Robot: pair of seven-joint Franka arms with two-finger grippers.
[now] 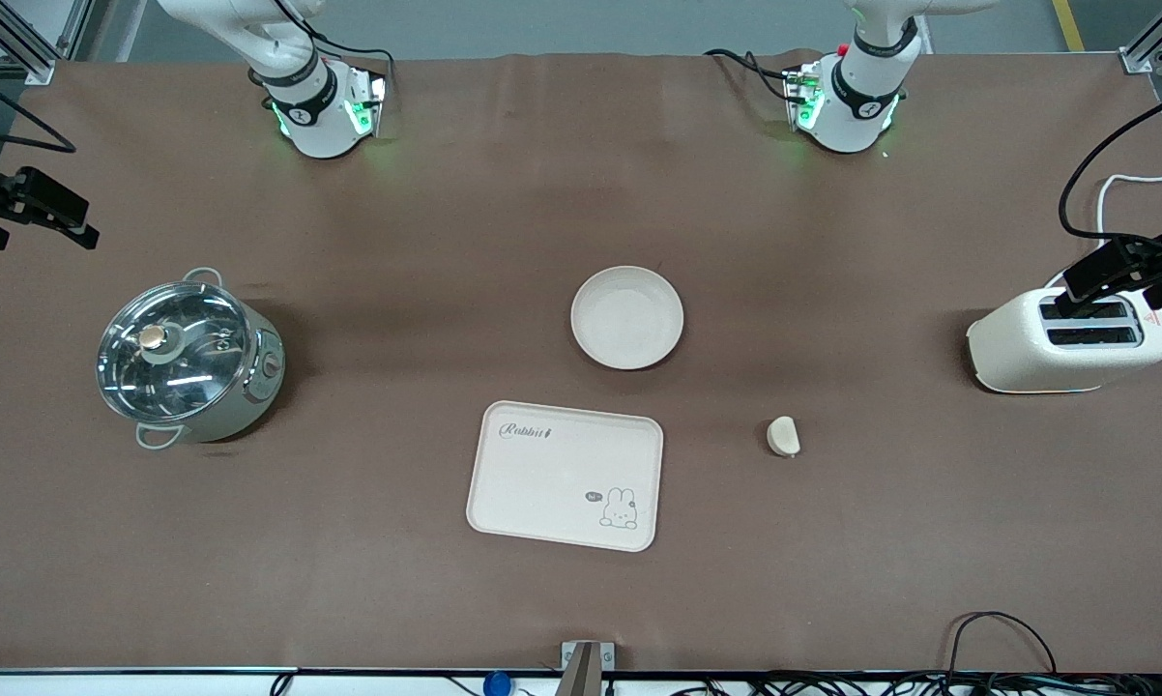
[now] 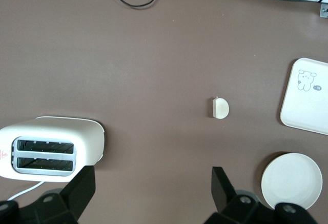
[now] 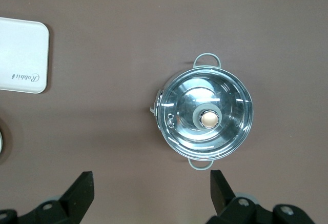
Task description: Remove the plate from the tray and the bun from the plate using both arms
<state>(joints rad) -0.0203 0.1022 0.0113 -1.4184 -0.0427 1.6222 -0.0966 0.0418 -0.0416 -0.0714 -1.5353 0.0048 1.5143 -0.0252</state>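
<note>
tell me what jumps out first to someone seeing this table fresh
Three cream pieces lie apart mid-table: the empty plate, the bare tray nearer the front camera, and the bun alone on the cloth toward the left arm's end. A steel pot and a toaster flank them at the table's ends.

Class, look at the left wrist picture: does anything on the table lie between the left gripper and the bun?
Nothing visible does. The open left gripper is up over bare table; the bun lies alone on the cloth. The toaster, plate and tray all sit off to the sides.
</note>
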